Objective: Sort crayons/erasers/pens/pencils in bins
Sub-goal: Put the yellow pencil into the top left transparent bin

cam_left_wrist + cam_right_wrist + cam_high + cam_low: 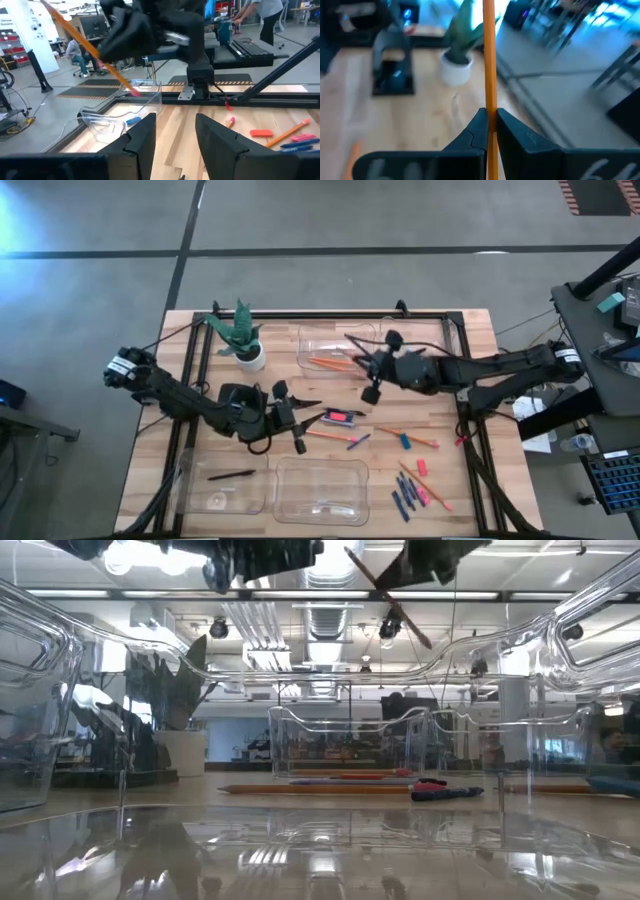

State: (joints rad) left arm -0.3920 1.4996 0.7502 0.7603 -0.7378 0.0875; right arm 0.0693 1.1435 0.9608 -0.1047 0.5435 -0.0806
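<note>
The right gripper (362, 362) pinches an orange pencil (489, 55) tight over the clear bin (325, 340) at the top middle. The left gripper (312, 412) waits half open and empty, near the middle left.

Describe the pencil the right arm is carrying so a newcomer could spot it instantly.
Start at the potted plant at the table's far edge, then move right to the clear bin beside it. Above that bin hangs the right end effector, shut on one orange pencil. Unlike the pencils lying flat in the bin or on the wood, this one is lifted in the air, pinched between dark fingers.
</note>
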